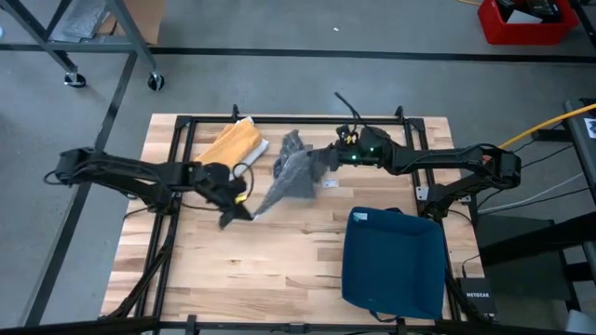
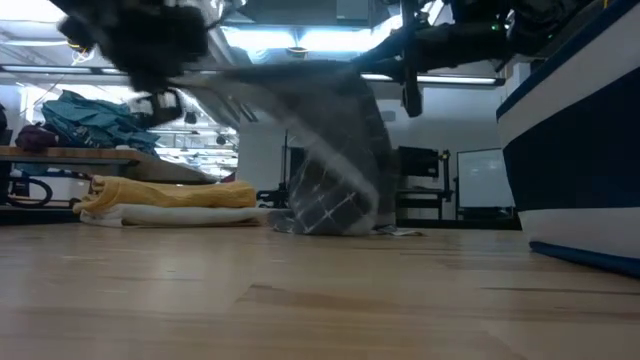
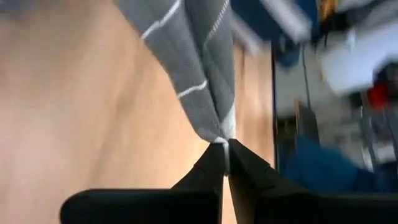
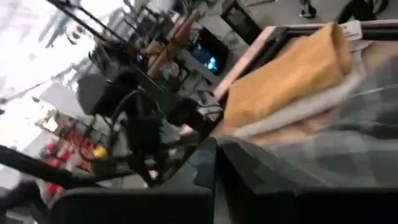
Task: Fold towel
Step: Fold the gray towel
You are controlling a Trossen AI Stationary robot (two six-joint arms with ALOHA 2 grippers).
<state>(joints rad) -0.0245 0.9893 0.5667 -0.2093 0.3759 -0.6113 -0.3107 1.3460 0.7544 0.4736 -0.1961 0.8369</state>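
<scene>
Grey towel (image 1: pixel 291 173) hangs stretched above bare wood — left gripper (image 3: pixel 225 157) jaws clamped on its corner, right gripper (image 1: pixel 326 158) pinching the opposite edge.

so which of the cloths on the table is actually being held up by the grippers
The grey striped towel, pinched by the left gripper and the right gripper. The folded yellow towel and the blue bag lie untouched.

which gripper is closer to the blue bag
Right. The right gripper holds the grey towel toward the table's far side, just up and left of the blue bag in the high view. The left gripper pinches the towel's other end, farther left.
</scene>
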